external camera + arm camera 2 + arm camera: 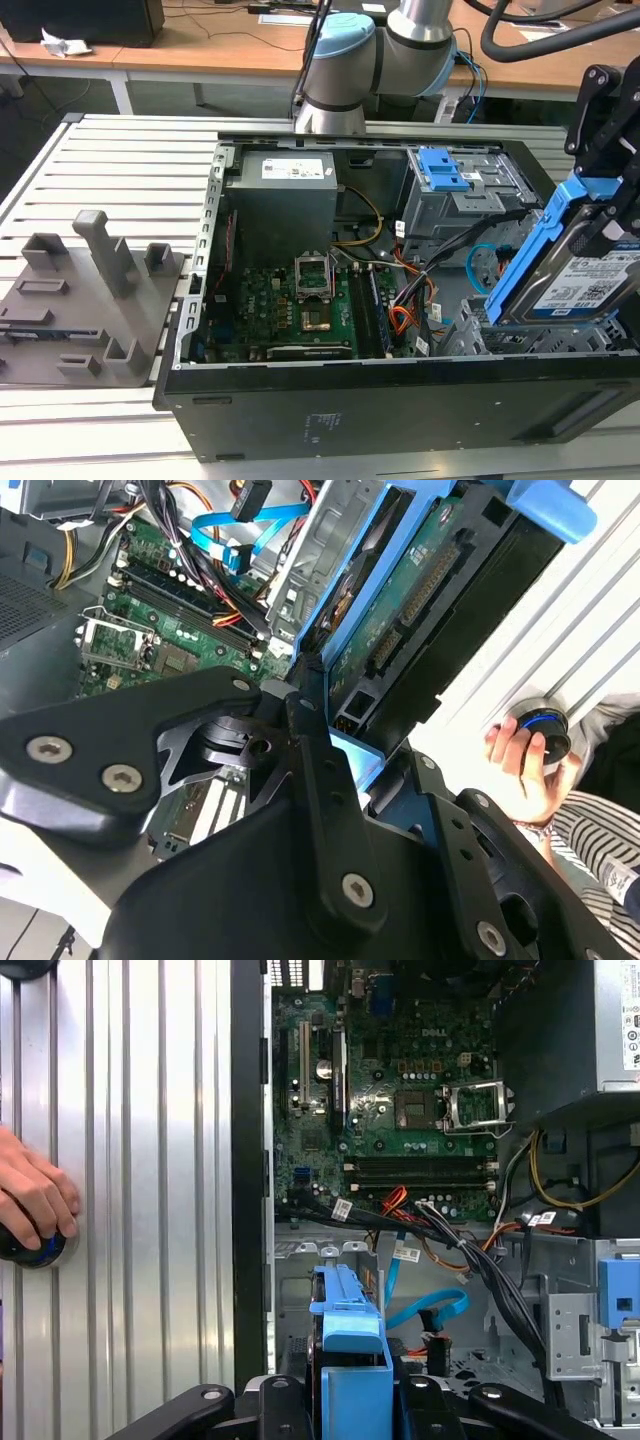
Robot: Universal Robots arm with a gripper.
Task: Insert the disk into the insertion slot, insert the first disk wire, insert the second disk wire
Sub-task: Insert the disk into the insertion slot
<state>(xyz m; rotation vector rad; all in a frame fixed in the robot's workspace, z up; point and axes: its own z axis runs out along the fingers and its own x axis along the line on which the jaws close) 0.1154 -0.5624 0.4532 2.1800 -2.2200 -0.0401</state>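
Currently the disk [585,285] is clamped by its blue frame between the jaws of the gripper [612,210]. It hangs on edge and tilted over the corner of the computer case [300,420] at the exterior view's right. Its long axis runs straight out from the jaws, sloping down into the case. The insertion slot [462,330] lies low in the case, just beside the disk's lower end, and is not yet entered. The taller drive cage [445,200] stands further back in the case.
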